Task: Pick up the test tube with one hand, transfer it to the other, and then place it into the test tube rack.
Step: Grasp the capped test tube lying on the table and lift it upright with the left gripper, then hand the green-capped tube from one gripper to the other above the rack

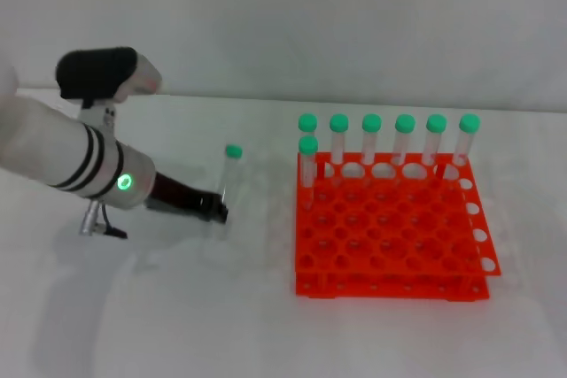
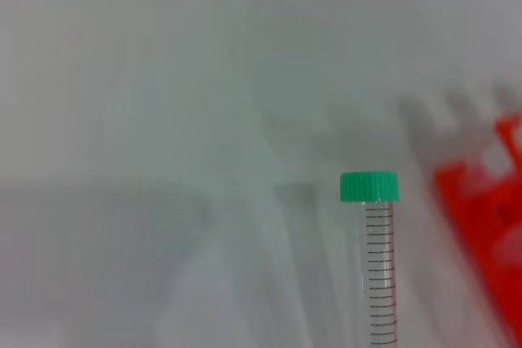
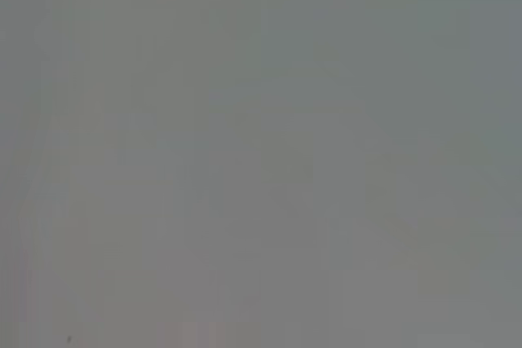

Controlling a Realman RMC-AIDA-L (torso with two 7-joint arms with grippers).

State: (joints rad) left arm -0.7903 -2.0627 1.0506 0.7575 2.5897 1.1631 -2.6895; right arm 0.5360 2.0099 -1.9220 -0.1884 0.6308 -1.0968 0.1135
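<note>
The test tube point(image 1: 231, 178) stands upright with its green cap point(image 1: 233, 151) on top, left of the orange-red test tube rack point(image 1: 390, 245). My left gripper point(image 1: 213, 209), on the white arm with black bands and a green ring, reaches in low from the left and grips the tube at its lower end. The left wrist view shows the tube point(image 2: 380, 283) upright and close, with the rack's edge point(image 2: 481, 226) behind it. My right gripper is out of view, and its wrist view shows only plain grey.
Several other green-capped tubes point(image 1: 388, 141) stand along the rack's back row, and one point(image 1: 307, 162) stands in the second row at the left. The rack's other holes are open. White tabletop point(image 1: 177, 307) surrounds the rack, with a wall behind.
</note>
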